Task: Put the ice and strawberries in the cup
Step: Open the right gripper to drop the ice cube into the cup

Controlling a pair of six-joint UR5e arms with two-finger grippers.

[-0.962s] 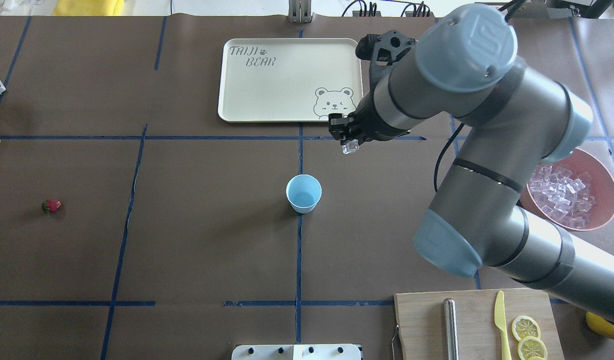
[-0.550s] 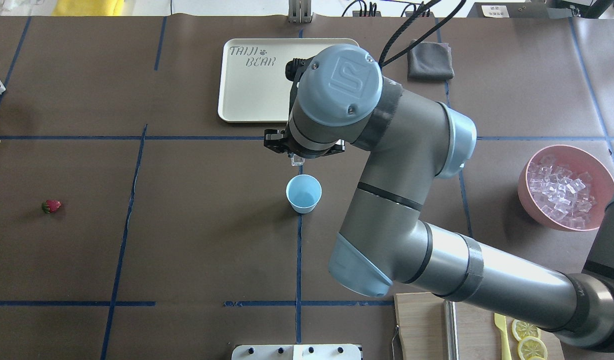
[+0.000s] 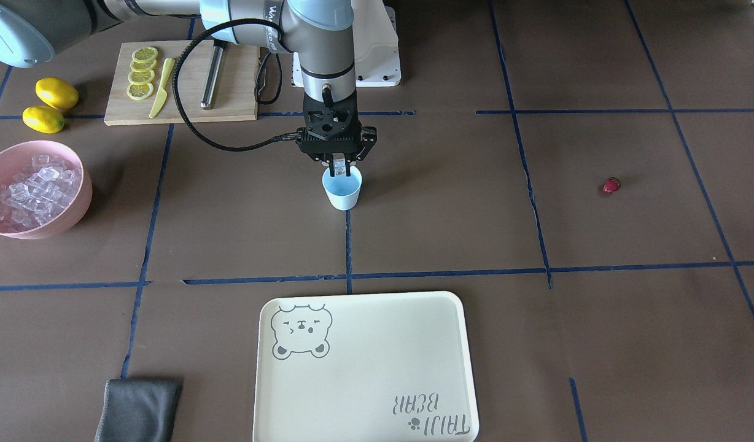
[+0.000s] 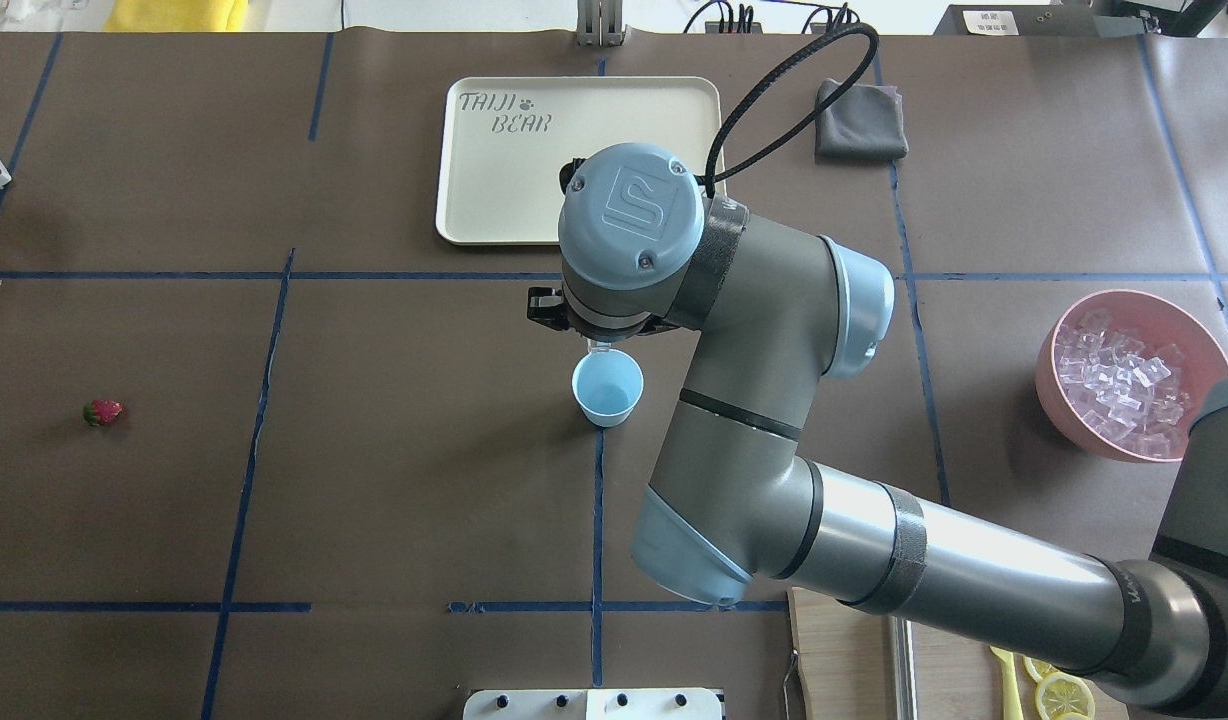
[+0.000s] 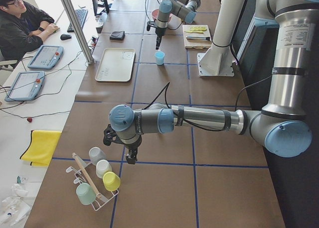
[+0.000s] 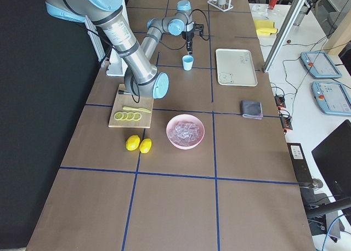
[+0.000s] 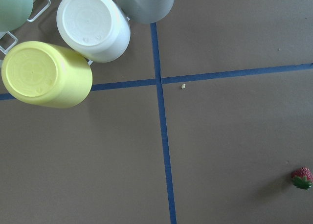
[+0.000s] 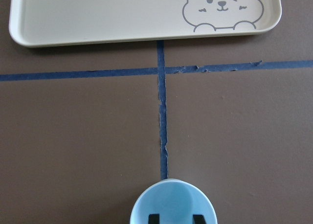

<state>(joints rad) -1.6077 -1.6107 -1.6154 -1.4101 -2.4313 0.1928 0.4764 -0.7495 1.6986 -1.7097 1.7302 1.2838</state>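
The light blue cup [image 4: 607, 390] stands at the table's middle; it also shows in the front view [image 3: 343, 195] and right wrist view [image 8: 173, 207]. My right gripper [image 3: 342, 172] hangs straight above the cup's mouth, shut on one clear ice cube [image 4: 601, 347]. The rest of the ice [image 4: 1124, 385] is piled in the pink bowl [image 4: 1134, 296] at the right. The strawberry [image 4: 103, 412] lies alone far left, also in the left wrist view [image 7: 301, 178]. My left gripper [image 5: 130, 156] hovers near a cup rack; I cannot tell whether it is open.
A cream bear tray [image 4: 534, 180] lies beyond the cup. A grey cloth [image 4: 860, 120] is at the far right. A cutting board [image 3: 236, 80] with lemon slices and a knife, and two lemons [image 3: 56, 93], sit near the robot's base. Rack cups [image 7: 49, 72] lie under the left wrist.
My right arm swung left from beside the tray's corner, carrying the ice cube, and now holds it just over the cup. The strawberry and cup have not moved.
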